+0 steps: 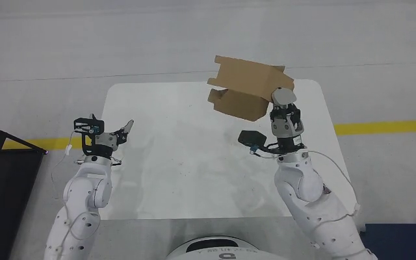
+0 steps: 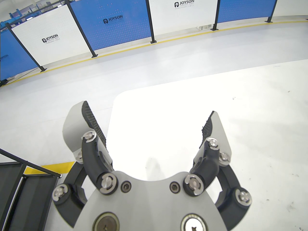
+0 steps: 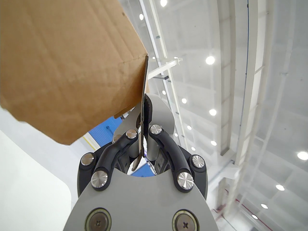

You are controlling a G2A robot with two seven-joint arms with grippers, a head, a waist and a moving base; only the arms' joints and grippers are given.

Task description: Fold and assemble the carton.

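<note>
A brown cardboard carton (image 1: 247,88), partly opened with its flaps sticking out, hangs in the air over the far right part of the white table (image 1: 195,169). My right gripper (image 1: 283,97) points upward and is shut on a flap at the carton's near right corner; the right wrist view shows the flap edge pinched between the pads (image 3: 144,111) and the carton (image 3: 65,56) leaning away to one side. My left gripper (image 1: 125,127) hovers at the table's left edge, open with nothing between its fingers (image 2: 93,123).
The table's corner (image 2: 125,97) lies just beyond the left gripper. A black frame (image 1: 13,162) stands on the floor left of the table. Yellow floor tape (image 1: 377,127) runs behind the table. Blue and white fence panels (image 2: 154,13) stand far off.
</note>
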